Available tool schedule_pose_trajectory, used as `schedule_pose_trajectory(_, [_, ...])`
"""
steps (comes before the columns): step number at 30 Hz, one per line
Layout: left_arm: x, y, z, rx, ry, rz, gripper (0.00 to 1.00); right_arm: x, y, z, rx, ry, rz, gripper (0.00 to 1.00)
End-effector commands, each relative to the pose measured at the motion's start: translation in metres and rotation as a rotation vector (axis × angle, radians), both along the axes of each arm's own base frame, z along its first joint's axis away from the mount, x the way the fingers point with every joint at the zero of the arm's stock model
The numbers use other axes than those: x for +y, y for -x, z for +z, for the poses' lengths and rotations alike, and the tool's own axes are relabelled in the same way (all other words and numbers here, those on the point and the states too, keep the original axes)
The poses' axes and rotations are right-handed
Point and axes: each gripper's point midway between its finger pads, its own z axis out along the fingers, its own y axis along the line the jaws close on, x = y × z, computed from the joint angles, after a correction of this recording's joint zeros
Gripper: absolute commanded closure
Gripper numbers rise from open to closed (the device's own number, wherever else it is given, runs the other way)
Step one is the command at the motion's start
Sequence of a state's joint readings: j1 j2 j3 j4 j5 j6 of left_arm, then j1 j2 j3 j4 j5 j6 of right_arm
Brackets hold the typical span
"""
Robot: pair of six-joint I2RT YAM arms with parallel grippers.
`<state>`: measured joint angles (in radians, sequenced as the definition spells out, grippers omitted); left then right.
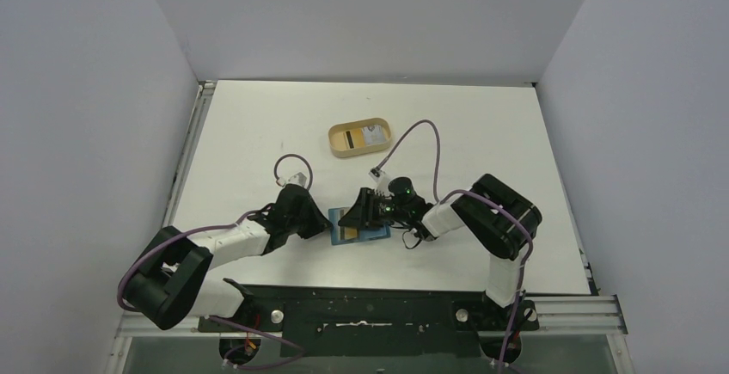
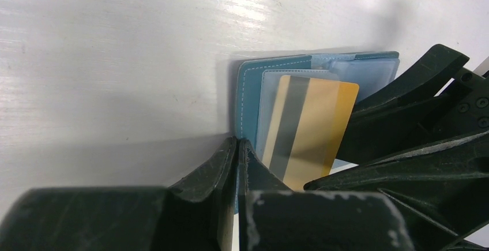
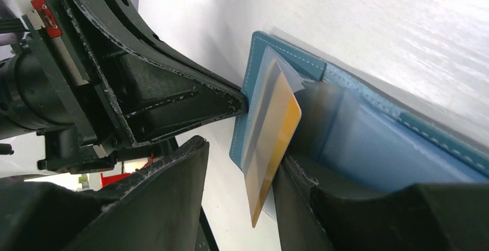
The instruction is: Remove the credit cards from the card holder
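As the left fingers [image 2: 237, 147] clamp shut on the edge of the card holder [image 2: 248, 89], the right fingers [image 3: 245, 158] stand half open astride the gold credit card [image 3: 271, 130] jutting out; close squarely, pull straight.

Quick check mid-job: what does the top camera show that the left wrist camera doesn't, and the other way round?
Only the top camera: the tan tray farther back on the table, with a pale card lying in it.
Only the left wrist camera: the left gripper pinched shut on an edge of the wallet, and the dark stripe on the gold card, which sits partly out of a clear pocket.
Both: the open blue wallet flat on the table, the gold card on it, and the right gripper at the card.
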<state>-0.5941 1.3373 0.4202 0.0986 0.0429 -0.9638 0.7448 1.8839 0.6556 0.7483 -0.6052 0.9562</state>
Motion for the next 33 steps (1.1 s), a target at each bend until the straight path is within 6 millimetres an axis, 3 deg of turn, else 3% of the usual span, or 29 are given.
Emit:
schedule_pose_trajectory(1, [0.005,0.015,-0.012,0.048,-0.028,-0.024,1.0,-0.019,0.006,-0.01,0.02,0.045,-0.005,0.55])
schedule_pose_trajectory(6, [0.005,0.014,-0.012,0.047,-0.03,-0.023,1.0,-0.027,0.007,-0.004,0.012,0.027,-0.014,0.55])
schedule_pose_trajectory(25, [0.005,0.014,-0.013,0.052,-0.033,-0.025,1.0,-0.047,0.003,-0.014,0.03,0.03,-0.07,0.67])
schedule_pose_trajectory(29, [0.004,0.014,-0.014,0.053,-0.033,-0.027,1.0,-0.05,0.001,-0.014,0.027,0.03,-0.078,0.8])
schedule_pose_trajectory(33, [0.004,0.014,-0.013,0.052,-0.032,-0.027,1.0,-0.05,-0.002,-0.012,0.024,0.022,-0.081,0.84])
